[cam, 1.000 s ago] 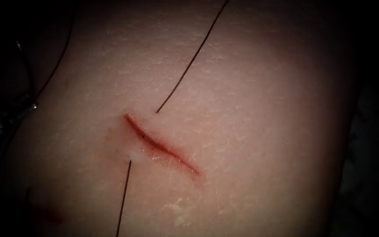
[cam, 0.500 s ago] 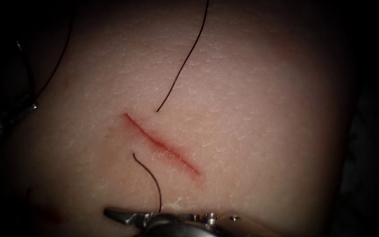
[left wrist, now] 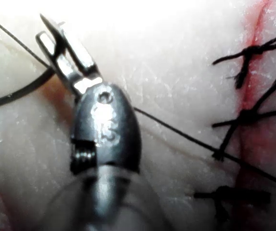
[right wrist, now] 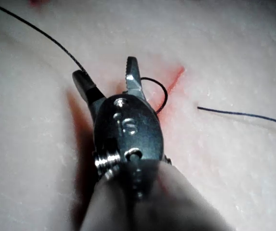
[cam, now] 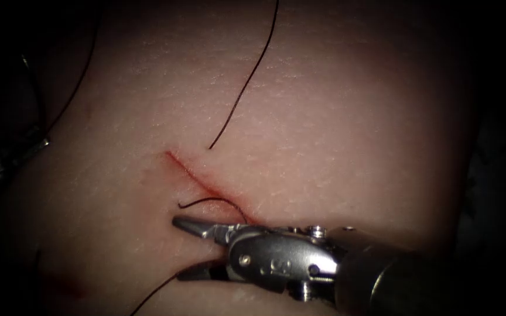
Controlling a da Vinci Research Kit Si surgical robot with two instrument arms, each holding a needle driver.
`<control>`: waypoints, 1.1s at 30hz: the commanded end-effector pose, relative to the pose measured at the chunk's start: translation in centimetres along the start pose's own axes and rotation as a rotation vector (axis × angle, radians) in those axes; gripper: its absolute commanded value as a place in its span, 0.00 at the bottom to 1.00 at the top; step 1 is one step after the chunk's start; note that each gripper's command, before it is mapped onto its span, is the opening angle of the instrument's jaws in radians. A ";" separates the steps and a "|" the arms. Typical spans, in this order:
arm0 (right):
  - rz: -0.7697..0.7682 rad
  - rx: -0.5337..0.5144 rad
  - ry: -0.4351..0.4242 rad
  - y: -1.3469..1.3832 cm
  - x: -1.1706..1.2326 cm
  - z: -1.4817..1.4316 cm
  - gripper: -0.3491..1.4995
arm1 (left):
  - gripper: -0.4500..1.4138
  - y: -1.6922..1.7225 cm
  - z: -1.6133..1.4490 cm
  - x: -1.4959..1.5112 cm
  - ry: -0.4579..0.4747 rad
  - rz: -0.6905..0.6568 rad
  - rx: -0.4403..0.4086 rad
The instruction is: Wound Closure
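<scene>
Steel of the right tool [cam: 185,247] enters the endoscope view from four o'clock and lies on the tissue [cam: 346,146], its jaws spread apart and empty. They sit at the cut's [cam: 206,182] lower end, tips on its left side. Thread [cam: 247,82] leaves the skin right of the cut and runs toward twelve o'clock; on the left side a short loop [cam: 209,201] arches against the upper jaw. The left tool [left wrist: 51,36] sits out at nine o'clock, well apart. Its jaws look clamped on what appears to be the needle [left wrist: 17,95] near one end, clear of the tissue, beside tied stitches [left wrist: 246,115].
</scene>
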 end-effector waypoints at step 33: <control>-0.050 -0.060 -0.022 0.67 -0.45 -0.37 0.91 | 0.00 0.08 -0.05 -0.09 0.003 -0.001 -0.010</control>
